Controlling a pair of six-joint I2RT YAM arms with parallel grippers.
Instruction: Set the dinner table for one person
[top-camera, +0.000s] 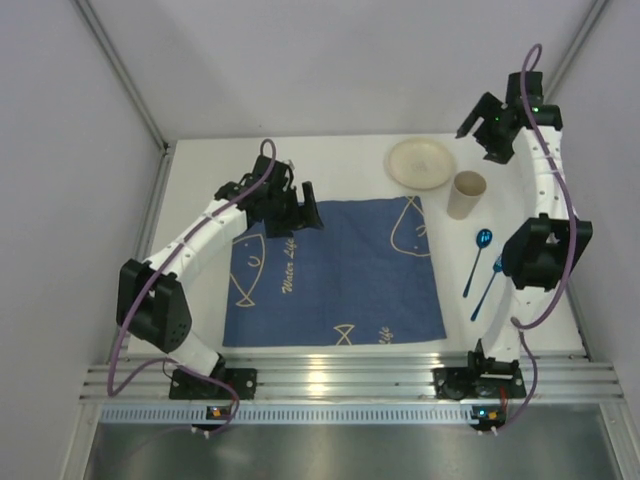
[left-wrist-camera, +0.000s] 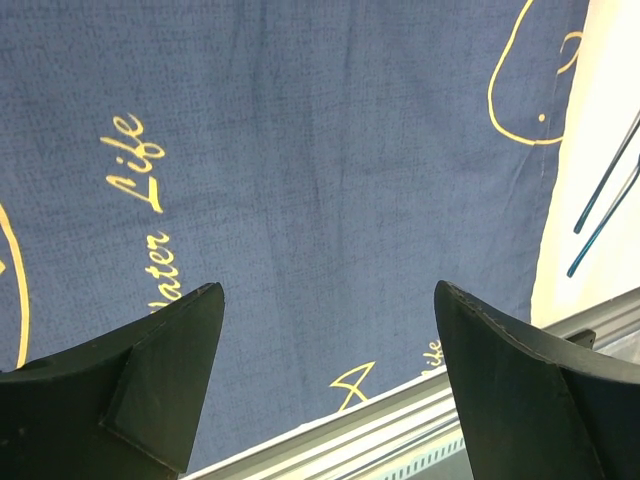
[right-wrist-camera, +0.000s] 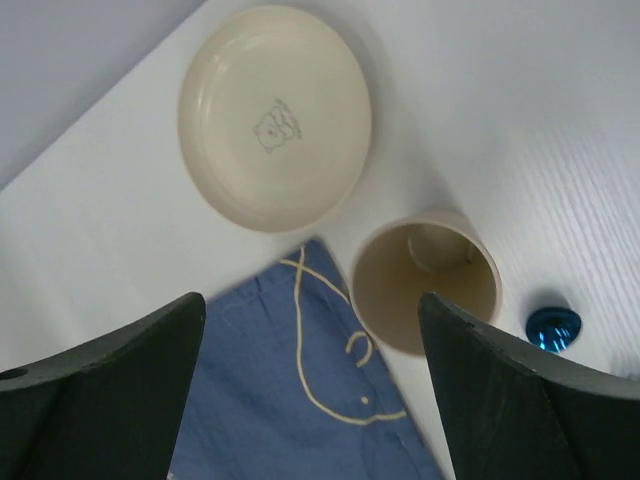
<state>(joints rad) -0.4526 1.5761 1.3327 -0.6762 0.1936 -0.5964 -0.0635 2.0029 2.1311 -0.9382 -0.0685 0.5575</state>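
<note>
Looking down from the top view: white tabletop (top-camera: 340, 160) filling the middle of the frame, with a ribbed rail (top-camera: 340, 380) along its lower edge. Spread flat at its centre, a dark blue cloth (top-camera: 335, 270) with cream fish drawings. Just above the cloth's upper right corner, a cream plate (top-camera: 421, 162), and just below that a beige cup (top-camera: 467, 194). Lower right, a blue spoon (top-camera: 478, 262) beside a second blue utensil (top-camera: 488, 290), whose head is partly hidden by the right arm. Left claw (top-camera: 298, 222) hanging over the cloth's upper left corner. Right claw (top-camera: 482, 140) raised at upper right, above the plate and cup.

From the left wrist: left claw (left-wrist-camera: 328, 300) with fingers wide apart, holding nothing. Beneath it only cloth (left-wrist-camera: 300, 150), lettered "Water Life". Bare tabletop (left-wrist-camera: 600, 100) at the right edge, crossed by two thin blue handles (left-wrist-camera: 605, 200). Rail (left-wrist-camera: 400, 420) running across the bottom.

From the right wrist: right claw (right-wrist-camera: 310, 310) likewise spread apart and empty. Plate (right-wrist-camera: 275, 115) at upper left, with a small bear drawn in its middle. Cup (right-wrist-camera: 425, 280) right of centre, its open mouth in view, close to a corner of the cloth (right-wrist-camera: 300, 400). Spoon (right-wrist-camera: 553, 328) bowl glinting at lower right. White tabletop (right-wrist-camera: 500, 120) under everything.
</note>
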